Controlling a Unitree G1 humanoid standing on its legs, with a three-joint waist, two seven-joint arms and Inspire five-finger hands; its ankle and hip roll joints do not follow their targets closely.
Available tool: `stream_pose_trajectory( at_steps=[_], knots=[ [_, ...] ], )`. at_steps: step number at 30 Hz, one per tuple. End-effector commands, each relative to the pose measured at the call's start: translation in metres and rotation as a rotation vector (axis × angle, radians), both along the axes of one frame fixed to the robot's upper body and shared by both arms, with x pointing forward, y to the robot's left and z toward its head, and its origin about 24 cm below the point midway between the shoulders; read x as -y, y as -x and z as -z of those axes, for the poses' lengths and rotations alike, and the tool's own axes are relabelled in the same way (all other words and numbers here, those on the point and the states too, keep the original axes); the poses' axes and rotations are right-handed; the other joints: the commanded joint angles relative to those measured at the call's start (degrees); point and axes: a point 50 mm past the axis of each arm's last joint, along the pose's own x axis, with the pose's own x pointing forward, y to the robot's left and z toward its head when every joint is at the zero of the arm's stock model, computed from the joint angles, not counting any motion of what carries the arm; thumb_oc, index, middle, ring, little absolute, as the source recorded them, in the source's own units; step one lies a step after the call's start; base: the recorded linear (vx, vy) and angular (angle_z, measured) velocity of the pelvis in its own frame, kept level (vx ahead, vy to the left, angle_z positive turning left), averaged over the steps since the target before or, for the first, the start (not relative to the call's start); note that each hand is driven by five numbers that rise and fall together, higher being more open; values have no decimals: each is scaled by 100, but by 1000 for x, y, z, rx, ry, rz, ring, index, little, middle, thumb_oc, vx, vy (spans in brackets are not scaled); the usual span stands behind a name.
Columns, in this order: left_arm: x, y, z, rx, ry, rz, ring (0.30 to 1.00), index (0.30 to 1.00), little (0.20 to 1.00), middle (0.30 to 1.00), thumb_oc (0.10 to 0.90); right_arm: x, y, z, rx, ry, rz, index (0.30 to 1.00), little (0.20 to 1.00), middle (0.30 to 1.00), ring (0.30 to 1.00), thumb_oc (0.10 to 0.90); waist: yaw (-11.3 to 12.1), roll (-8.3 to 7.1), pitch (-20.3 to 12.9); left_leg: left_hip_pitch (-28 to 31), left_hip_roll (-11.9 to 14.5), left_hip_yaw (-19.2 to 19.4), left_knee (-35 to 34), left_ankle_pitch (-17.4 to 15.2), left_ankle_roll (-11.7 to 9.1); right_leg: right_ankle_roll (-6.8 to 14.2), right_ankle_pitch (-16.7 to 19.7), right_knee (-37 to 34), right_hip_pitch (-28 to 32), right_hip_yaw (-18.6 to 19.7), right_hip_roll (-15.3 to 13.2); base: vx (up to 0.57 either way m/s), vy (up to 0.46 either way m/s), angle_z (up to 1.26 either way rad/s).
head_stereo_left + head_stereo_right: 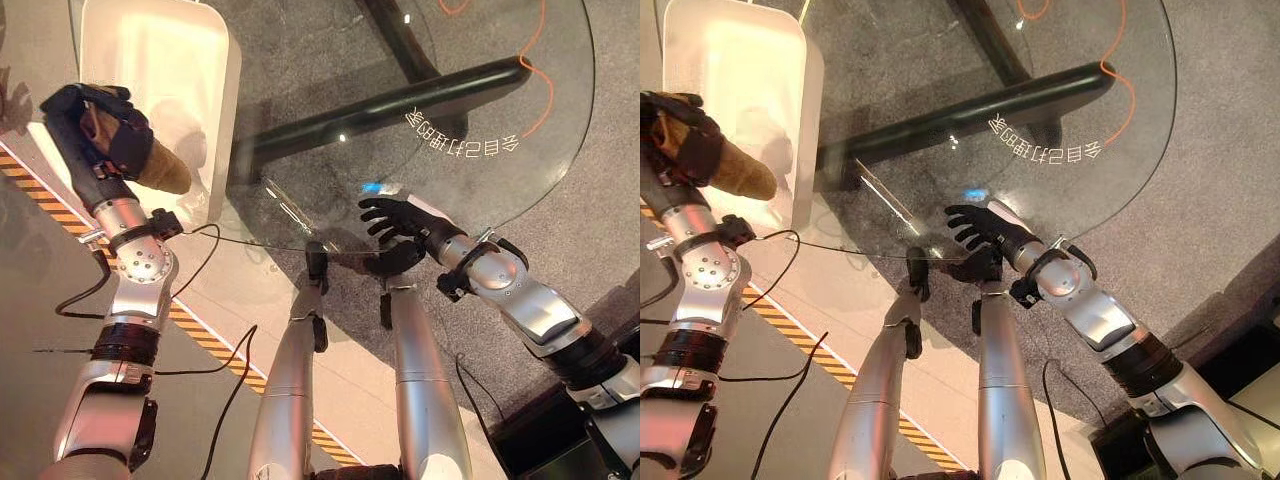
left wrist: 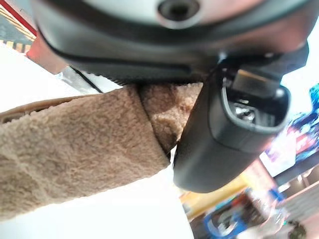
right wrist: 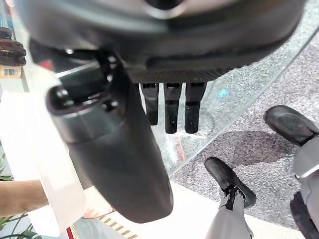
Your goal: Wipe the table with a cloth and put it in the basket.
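My left hand (image 1: 100, 125) is curled round a brown fuzzy cloth (image 1: 160, 165) and holds it up beside the white basket (image 1: 200, 60); the cloth's loose end hangs over the basket's near rim. Close up, the cloth (image 2: 84, 144) is pinched between the palm and the thumb (image 2: 224, 139). Over the near edge of the round glass table (image 1: 480, 120), my right hand (image 1: 400, 215) lies with its fingers (image 3: 172, 107) straight and nothing in it.
A black table base (image 1: 380, 110) runs under the glass. An orange line (image 1: 545, 80) curls on the glass at the far side. A yellow-and-black striped line (image 1: 200, 330) crosses the floor by the basket.
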Motion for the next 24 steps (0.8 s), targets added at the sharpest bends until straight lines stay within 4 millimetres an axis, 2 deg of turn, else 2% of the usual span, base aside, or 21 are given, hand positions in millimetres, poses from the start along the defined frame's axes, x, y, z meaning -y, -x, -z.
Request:
stream_pose_trajectory(
  at_steps=[1, 15, 24],
  knots=[
    [-37, 22, -53, 217, -75, -175, 300, 300, 200, 300, 100, 6, 5, 22, -93, 5, 4, 900, 900, 900, 900, 800, -56, 286, -149, -360, 26, 264, 828, -613, -1, 205, 345, -647, -161, 424, 240, 25, 32, 0],
    [-51, 7, -61, 67, -192, -367, 300, 300, 200, 300, 100, 14, -2, 16, -95, -21, 29, 900, 900, 900, 900, 800, -89, 156, -149, -998, 45, 238, 1102, -672, -38, 296, 434, -519, -741, 421, 219, 10, 8, 0],
    [-55, 8, -70, 90, -185, -415, 300, 300, 200, 300, 100, 14, -3, 17, -93, -37, 20, 900, 900, 900, 900, 800, -91, 141, -149, -1163, -4, 191, 1215, -739, -52, 338, 457, -483, -896, 456, 213, 15, 0, 0]
  ],
)
